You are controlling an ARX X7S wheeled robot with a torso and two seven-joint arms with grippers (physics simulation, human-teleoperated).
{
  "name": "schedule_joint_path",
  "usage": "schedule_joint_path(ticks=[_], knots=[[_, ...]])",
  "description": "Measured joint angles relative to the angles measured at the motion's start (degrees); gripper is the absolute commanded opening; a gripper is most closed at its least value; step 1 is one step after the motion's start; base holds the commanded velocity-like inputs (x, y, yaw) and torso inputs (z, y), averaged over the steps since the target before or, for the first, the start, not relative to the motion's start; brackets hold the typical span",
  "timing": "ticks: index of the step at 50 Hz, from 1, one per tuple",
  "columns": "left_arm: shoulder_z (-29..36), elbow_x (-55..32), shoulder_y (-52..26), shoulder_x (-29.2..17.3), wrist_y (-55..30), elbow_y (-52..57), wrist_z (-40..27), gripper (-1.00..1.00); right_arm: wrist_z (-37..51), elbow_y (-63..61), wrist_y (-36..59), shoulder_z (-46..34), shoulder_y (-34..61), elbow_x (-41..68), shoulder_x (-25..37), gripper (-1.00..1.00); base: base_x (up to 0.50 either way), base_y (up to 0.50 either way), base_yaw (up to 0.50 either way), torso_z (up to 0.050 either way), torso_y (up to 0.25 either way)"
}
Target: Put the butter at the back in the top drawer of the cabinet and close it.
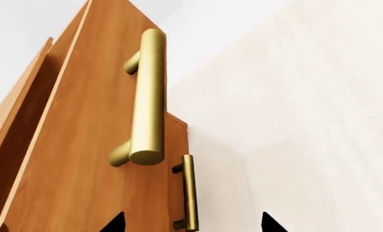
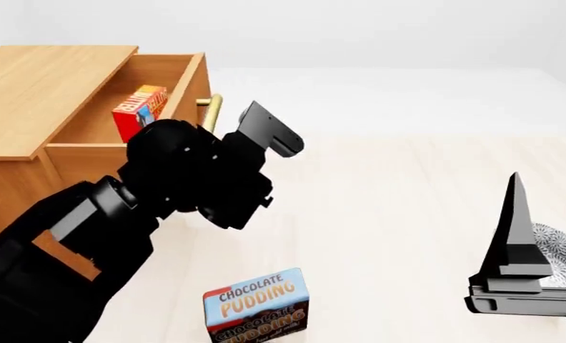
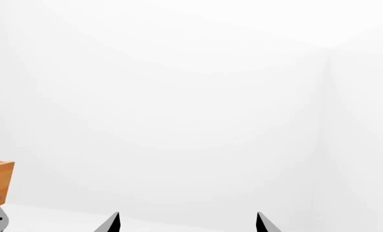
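Pudding box (image 2: 256, 306) lies nearest; butter (image 2: 138, 111) already sits inside the open top drawer (image 2: 183, 89). Left gripper (image 1: 193, 223) (jaws wide, empty) faces the drawer's handle (image 1: 146, 96); pushing shut comes next.

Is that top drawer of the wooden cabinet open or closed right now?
Open. The top drawer is pulled out from the cabinet, and the butter shows inside it.

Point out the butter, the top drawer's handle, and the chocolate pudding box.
butter (image 2: 138, 109): head view, its red front face, inside the open drawer.
top drawer's handle (image 1: 147, 96): left wrist view, middle of the brass bar.
chocolate pudding box (image 2: 256, 299): head view, its blue lettered face.
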Motion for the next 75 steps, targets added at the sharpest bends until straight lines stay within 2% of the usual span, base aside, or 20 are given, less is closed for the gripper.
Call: schedule_joint_path(ticks=[25, 57, 75], knots=[[3.6, -3.0, -0.6, -5.7, 5.1, -4.6, 1.3, 1.00, -0.3, -0.1, -0.2, -0.3, -0.4, -1.3, 0.0, 1.00, 0.00, 0.00, 0.00, 0.000, 0.000], [3.5, -4.2, -0.6, -11.7, 7.3, -5.0, 2.8, 1.00, -1.1, -0.1, 0.5, 0.6, 0.2, -0.4, 0.0, 1.00, 0.00, 0.00, 0.00, 0.000, 0.000], [4.8, -2.5, -2.1, -13.8, 7.9, -8.8, 3.3, 1.00, -1.2, -0.1, 0.7, 0.8, 0.2, -0.3, 0.1, 1.00, 0.00, 0.00, 0.00, 0.000, 0.000]])
